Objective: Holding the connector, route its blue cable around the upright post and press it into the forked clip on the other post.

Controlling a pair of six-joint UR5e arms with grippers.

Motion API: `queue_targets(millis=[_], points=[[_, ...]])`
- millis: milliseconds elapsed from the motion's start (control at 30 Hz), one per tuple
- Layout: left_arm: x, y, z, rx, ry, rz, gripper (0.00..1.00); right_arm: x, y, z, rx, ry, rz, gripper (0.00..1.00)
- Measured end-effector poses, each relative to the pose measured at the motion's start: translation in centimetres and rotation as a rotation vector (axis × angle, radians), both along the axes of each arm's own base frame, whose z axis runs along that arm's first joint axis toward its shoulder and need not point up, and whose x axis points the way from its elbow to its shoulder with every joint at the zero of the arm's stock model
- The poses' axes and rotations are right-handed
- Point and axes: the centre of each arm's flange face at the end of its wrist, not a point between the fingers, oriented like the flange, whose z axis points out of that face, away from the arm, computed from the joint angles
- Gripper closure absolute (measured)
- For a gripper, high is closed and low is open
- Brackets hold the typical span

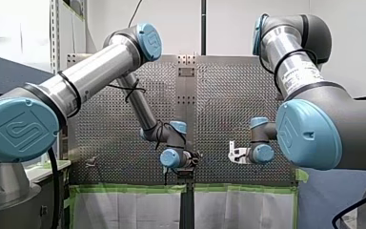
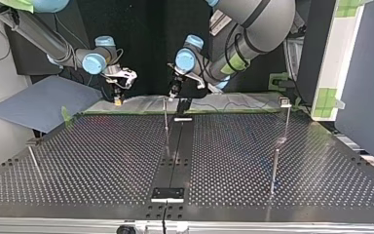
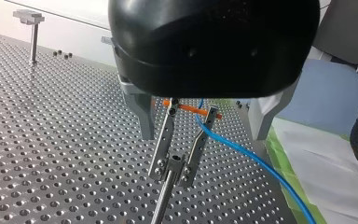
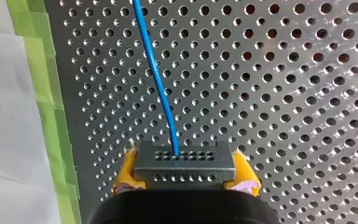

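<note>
My right pincer (image 4: 184,169) is clenched on the grey connector (image 4: 182,161), with its yellow pads (image 4: 127,170) at either side. It hangs over the desk (image 4: 284,93), close beside the green tape (image 4: 46,93) that lines the edge. The blue cable (image 4: 156,70) leaves the connector straight ahead across bare holes. My left pincer (image 3: 173,170) sits at the head of a thin upright post (image 3: 161,205); it is released. The cable passes close by it and trails along the taped edge. Another post (image 3: 34,37) stands well apart, with open desk between.
</note>
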Motion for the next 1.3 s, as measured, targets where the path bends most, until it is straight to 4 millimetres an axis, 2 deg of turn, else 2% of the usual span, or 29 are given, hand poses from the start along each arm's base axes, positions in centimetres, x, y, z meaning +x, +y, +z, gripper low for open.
queue_targets(millis=[633,800,967,1300], points=[[0.1,0.1,0.0,0.000,0.000,0.004,0.00,0.0,-0.1,0.0,-0.004,-0.003,0.001,0.79],[-0.1,0.0,0.8,0.015,-0.016,0.007,0.00,0.0,-0.1,0.1,-0.005,-0.006,0.000,0.79],[-1.1,0.2,2.3,0.044,-0.038,0.006,0.00,0.0,-0.1,0.0,-0.002,-0.008,0.000,0.79],[-4.5,0.9,5.0,0.064,-0.042,0.043,0.00,-0.3,-0.1,0.0,0.012,-0.017,-0.008,0.79]])
